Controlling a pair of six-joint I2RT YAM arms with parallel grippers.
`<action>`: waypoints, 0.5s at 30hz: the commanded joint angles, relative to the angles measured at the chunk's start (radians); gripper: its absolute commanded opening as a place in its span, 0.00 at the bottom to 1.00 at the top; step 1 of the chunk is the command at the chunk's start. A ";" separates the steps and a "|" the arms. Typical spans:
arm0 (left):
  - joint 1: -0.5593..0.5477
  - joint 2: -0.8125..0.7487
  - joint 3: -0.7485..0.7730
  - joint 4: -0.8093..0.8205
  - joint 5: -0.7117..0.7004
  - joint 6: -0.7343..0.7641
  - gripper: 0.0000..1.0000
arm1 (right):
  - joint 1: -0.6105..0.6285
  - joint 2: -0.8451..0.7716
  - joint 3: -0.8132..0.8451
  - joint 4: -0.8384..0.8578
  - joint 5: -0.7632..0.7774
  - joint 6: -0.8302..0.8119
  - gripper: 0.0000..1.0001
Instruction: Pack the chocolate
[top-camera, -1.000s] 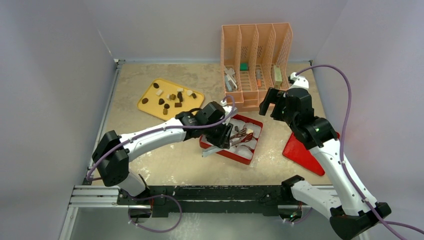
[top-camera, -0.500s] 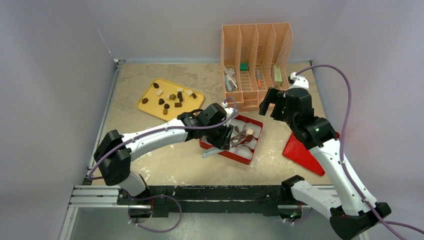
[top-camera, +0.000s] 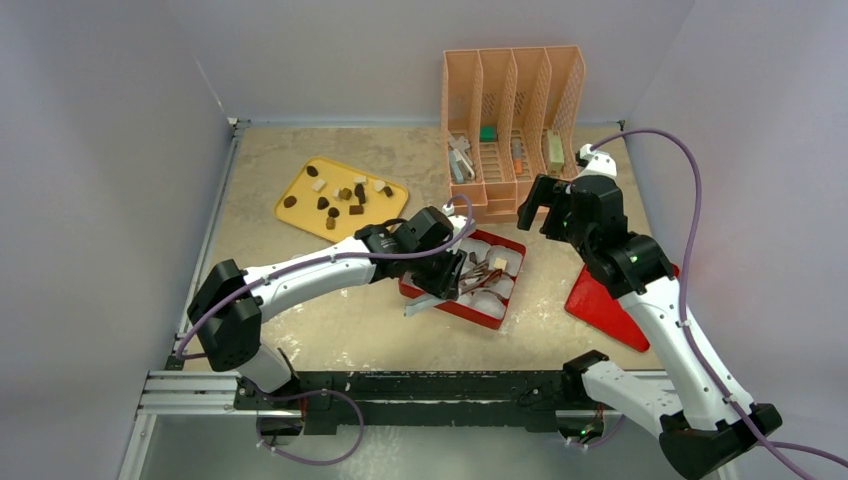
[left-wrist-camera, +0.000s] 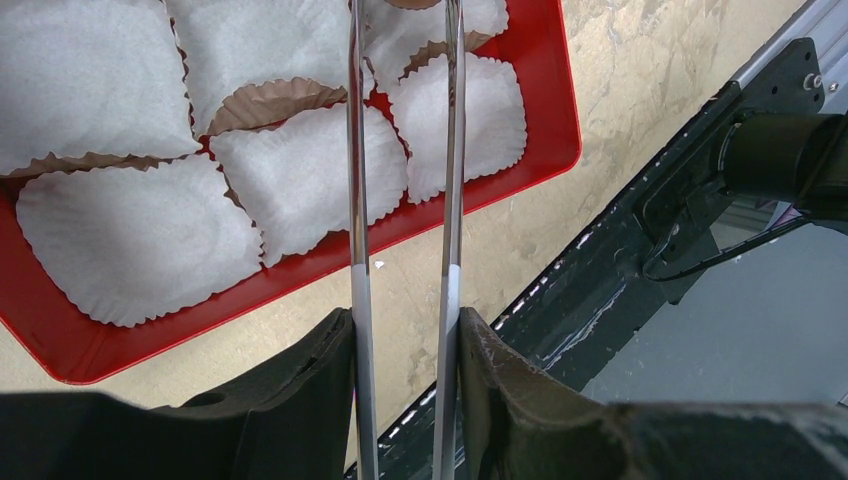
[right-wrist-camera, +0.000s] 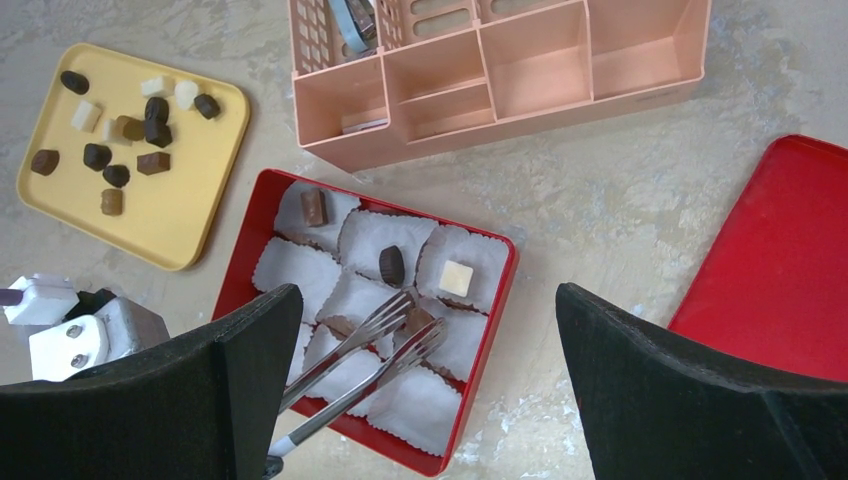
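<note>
Left jaws pinch slim steel tongs (left-wrist-camera: 356, 200) over crinkled paper cups (left-wrist-camera: 310, 170); right jaws gape wide.

Your beige marbled table (top-camera: 270, 165), yellow tray (right-wrist-camera: 175, 215) lying far left, red box (left-wrist-camera: 545, 90) near the middle, peach rack (top-camera: 512, 90) standing toward the far edge just behind the box, flat red lid (right-wrist-camera: 780, 260) off right, apart from the box
</note>
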 joint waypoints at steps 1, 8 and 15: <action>-0.008 -0.025 0.017 0.045 0.005 0.014 0.37 | -0.003 -0.006 0.017 0.044 -0.009 0.011 0.99; -0.012 -0.028 0.017 0.042 0.010 0.016 0.38 | -0.003 0.000 0.017 0.050 -0.014 0.010 0.99; -0.011 -0.031 0.018 0.042 0.005 0.018 0.38 | -0.002 0.008 0.017 0.059 -0.022 0.010 0.99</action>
